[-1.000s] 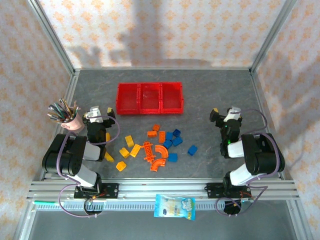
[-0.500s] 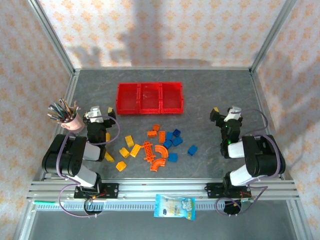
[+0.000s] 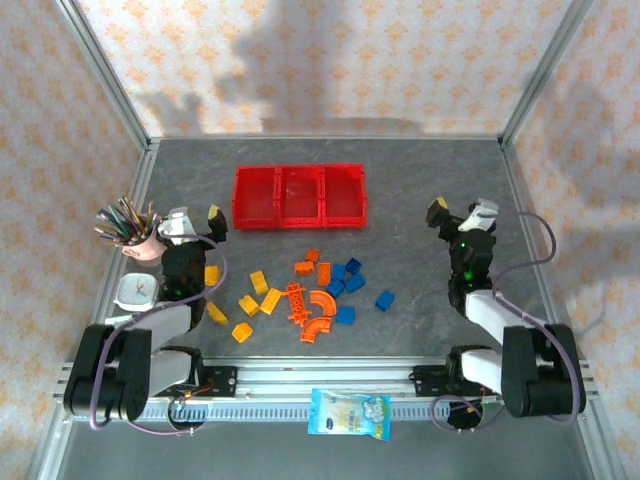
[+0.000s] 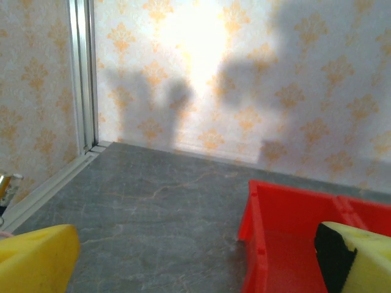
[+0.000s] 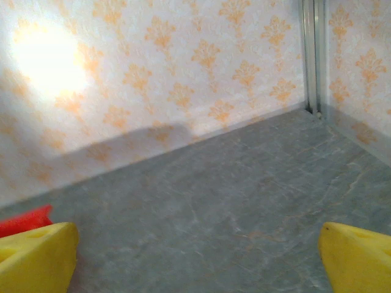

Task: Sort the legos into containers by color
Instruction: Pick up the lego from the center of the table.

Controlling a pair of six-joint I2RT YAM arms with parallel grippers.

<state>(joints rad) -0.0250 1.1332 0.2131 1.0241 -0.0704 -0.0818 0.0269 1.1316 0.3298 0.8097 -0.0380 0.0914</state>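
The legos lie loose in the middle of the table: blue cubes (image 3: 346, 284), orange pieces with curved arches (image 3: 316, 311) and yellow blocks (image 3: 256, 296). Behind them stands the row of three joined red containers (image 3: 300, 196), with nothing visible inside. My left gripper (image 3: 195, 222) hovers open at the left, level with the near left corner of the containers (image 4: 287, 244). My right gripper (image 3: 461, 213) is open at the right, over bare table. Between the yellow fingertips (image 4: 36, 259) of the left gripper (image 4: 195, 259) there is nothing. The right gripper (image 5: 195, 256) also holds nothing, and a red sliver of the containers (image 5: 24, 221) shows at its left edge.
A pink cup of pens (image 3: 135, 238) stands just left of the left gripper. A small white clock-like object (image 3: 136, 290) lies below it. A snack packet (image 3: 350, 413) rests on the front rail. Patterned walls and metal posts (image 4: 82, 73) enclose the table.
Both arms have unfolded and their wrists have lifted. The left arm moved off the white object near the cup; the right gripper shifted slightly up and to the right. Both stay open.
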